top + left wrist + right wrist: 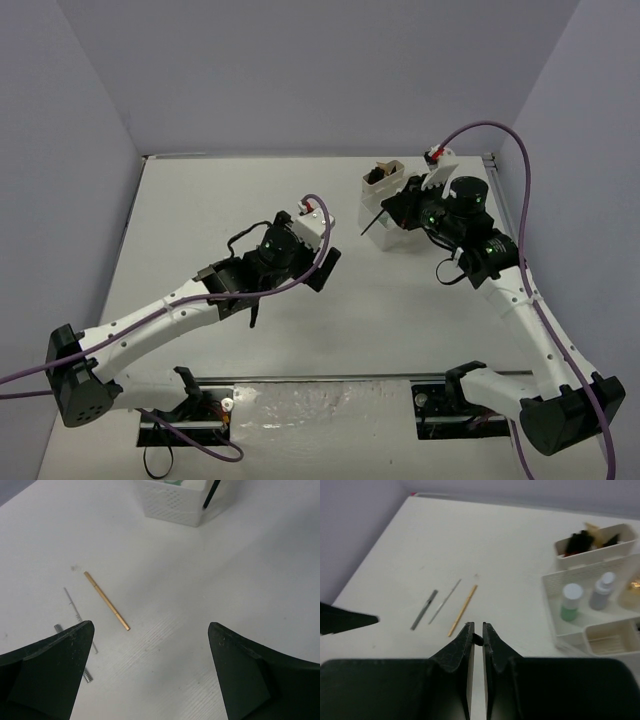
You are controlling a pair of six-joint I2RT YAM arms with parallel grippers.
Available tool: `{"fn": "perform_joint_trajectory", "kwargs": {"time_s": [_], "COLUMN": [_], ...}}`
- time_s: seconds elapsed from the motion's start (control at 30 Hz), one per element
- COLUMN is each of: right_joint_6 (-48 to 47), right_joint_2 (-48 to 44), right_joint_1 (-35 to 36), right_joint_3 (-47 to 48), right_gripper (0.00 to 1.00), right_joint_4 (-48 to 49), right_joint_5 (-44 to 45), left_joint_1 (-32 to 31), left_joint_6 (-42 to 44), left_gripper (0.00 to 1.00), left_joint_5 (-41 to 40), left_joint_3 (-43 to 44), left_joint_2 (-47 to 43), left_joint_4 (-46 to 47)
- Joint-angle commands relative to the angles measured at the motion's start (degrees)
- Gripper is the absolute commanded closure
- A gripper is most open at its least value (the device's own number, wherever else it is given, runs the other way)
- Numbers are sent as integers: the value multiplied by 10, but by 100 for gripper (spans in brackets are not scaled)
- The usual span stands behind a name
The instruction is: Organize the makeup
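Note:
My left gripper (150, 627) hangs open over bare table, nothing between its fingers. Just ahead of its left finger lie a tan pencil (106, 600), a thin silver stick (75, 611) and a grey ridged stick (59, 628). In the right wrist view the same tan pencil (463, 609) lies beyond my right gripper (477, 626), which is shut on a thin black pencil (478, 639). From above, that black pencil (372, 225) sticks out beside the white box (385, 238). A green bottle (570, 602) and a grey bottle (601, 591) stand in the box.
The white compartment box (554, 611) sits at the table's far right; its back compartment holds dark brushes (580, 542). The left gripper's finger (345, 620) shows at the left edge of the right wrist view. Grey walls enclose the table.

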Motion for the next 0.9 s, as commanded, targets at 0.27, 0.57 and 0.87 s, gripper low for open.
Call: {"fn": "perform_joint_trajectory", "kwargs": {"time_s": [0.27, 0.57, 0.87], "right_joint_6": [-72, -66, -43], "right_joint_2": [66, 142, 194], "right_joint_1": [-98, -131, -146], "right_joint_3": [78, 75, 60], "right_gripper": [100, 100, 100], "right_joint_4": [50, 105, 133], "right_joint_5": [331, 333, 268], "left_joint_1": [269, 343, 360], "left_joint_6": [-123, -102, -102], "left_gripper": [3, 3, 3], "left_joint_5": [15, 51, 76], "left_joint_3": [18, -58, -66], "left_joint_2": [-73, -110, -110], "left_joint_4": [-210, -182, -183]}}
